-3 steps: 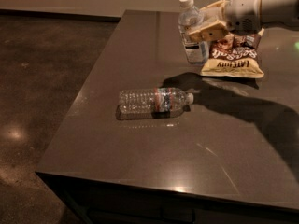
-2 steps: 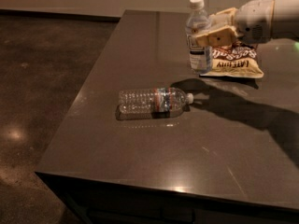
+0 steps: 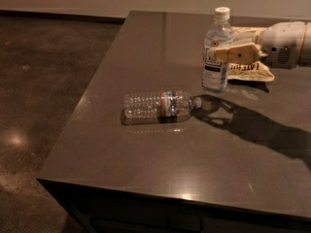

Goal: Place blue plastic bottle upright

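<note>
— Lower and further right than a second ago, isn't it? The blue plastic bottle (image 3: 214,76) was riding higher, over the snack bag (image 3: 252,72).

— Yes, the arm is bringing it down toward the near edge of the table (image 3: 146,178), right of the middle, and it is now being held just in front of that bag. The gripper (image 3: 224,55) is reaching in from the right edge and is clamping the bottle around its waist, one tan finger (image 3: 232,54) crossing the front of the label.

— Which way is the bottle pointing?

— Its long axis is running straight up and down, with the white cap (image 3: 222,12) on top and the base at the tabletop. I am not managing to tell whether the base is resting on the surface or hanging a hair above it.

— So what is the next move turning on?

— On that vertical line, I am guessing. The bottle is sitting between the fingers, so a release would be calling for the base to be flat down first, then the fingers parting sideways and the arm backing off toward the right edge without dragging the cap.

— And the clear ribbed bottle (image 3: 158,106)?

— It is lying on its side nearer the left edge, its length running parallel to the near edge, well apart from the gripper.
</note>
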`<act>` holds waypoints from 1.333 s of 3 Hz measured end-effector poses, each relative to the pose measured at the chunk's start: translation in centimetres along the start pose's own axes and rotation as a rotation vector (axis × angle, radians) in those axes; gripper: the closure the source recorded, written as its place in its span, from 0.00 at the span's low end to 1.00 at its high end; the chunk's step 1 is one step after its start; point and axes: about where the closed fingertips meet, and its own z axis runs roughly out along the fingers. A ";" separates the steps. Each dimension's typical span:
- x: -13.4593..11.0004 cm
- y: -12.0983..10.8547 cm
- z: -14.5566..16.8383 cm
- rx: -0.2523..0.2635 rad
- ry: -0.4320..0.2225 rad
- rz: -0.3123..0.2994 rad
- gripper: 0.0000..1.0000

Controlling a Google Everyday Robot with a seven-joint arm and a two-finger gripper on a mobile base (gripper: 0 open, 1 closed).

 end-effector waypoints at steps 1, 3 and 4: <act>1.7 1.3 -1.5 0.037 -0.003 0.053 1.00; 4.8 3.2 -3.8 0.137 0.008 0.116 1.00; 5.7 3.7 -4.7 0.238 -0.007 0.100 0.81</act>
